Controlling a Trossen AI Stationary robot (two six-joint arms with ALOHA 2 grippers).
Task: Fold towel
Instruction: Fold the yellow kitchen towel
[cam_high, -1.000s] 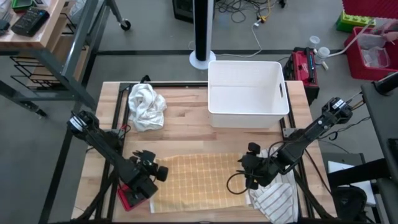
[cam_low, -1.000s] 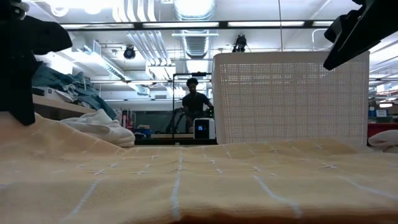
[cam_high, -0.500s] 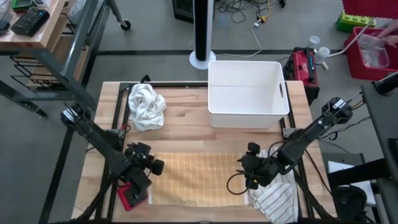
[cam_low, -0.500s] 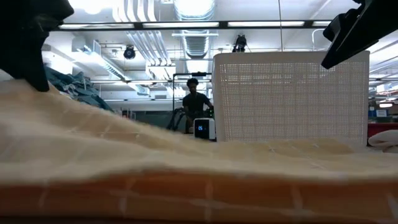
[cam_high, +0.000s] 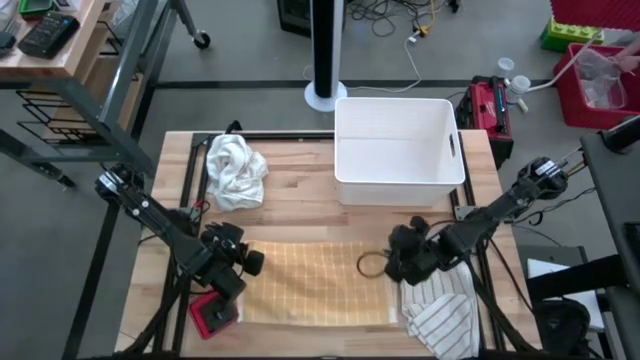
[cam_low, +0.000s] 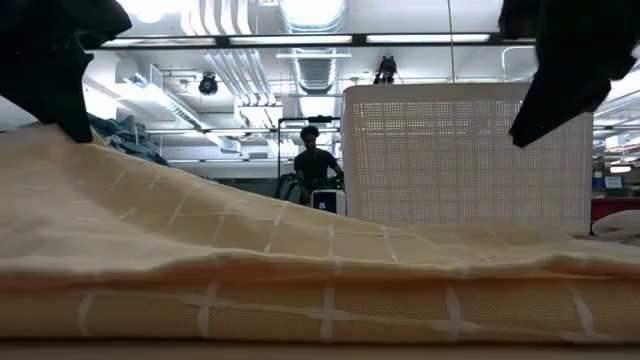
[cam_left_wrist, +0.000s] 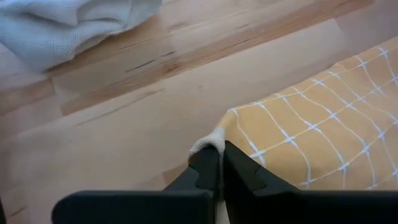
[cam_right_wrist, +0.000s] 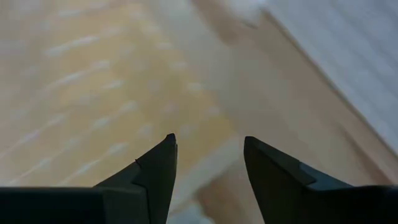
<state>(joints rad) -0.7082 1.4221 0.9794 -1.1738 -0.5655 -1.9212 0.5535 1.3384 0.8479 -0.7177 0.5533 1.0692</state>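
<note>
Where the wooden surface (cam_high: 300, 205) meets its front edge, a yellow checked towel (cam_high: 315, 285) spread flat, reaching from near the left front corner toward the right side. Left end effector (cam_left_wrist: 217, 163) pressed together on the towel's left far corner, pinching a small peak of fabric (cam_left_wrist: 210, 142) lifted off the wood; seen from above at (cam_high: 243, 262), over the towel's left edge. Right end effector (cam_right_wrist: 208, 149) spread apart, hovering well above the towel's right edge with nothing between its fingers (cam_right_wrist: 158, 163); from above at (cam_high: 400, 262), near the towel's right far corner. Red flat object (cam_high: 212, 315) just beside the towel at the left front corner. Striped white cloth (cam_high: 440, 322) bunched at the right front corner, beside the towel's right end. Crumpled white cloth (cam_high: 235, 172) near the left far corner. White bin (cam_high: 398, 150) against the far edge, right of centre. Far behind, in the low view, a person (cam_low: 312, 165) standing in the room.
</note>
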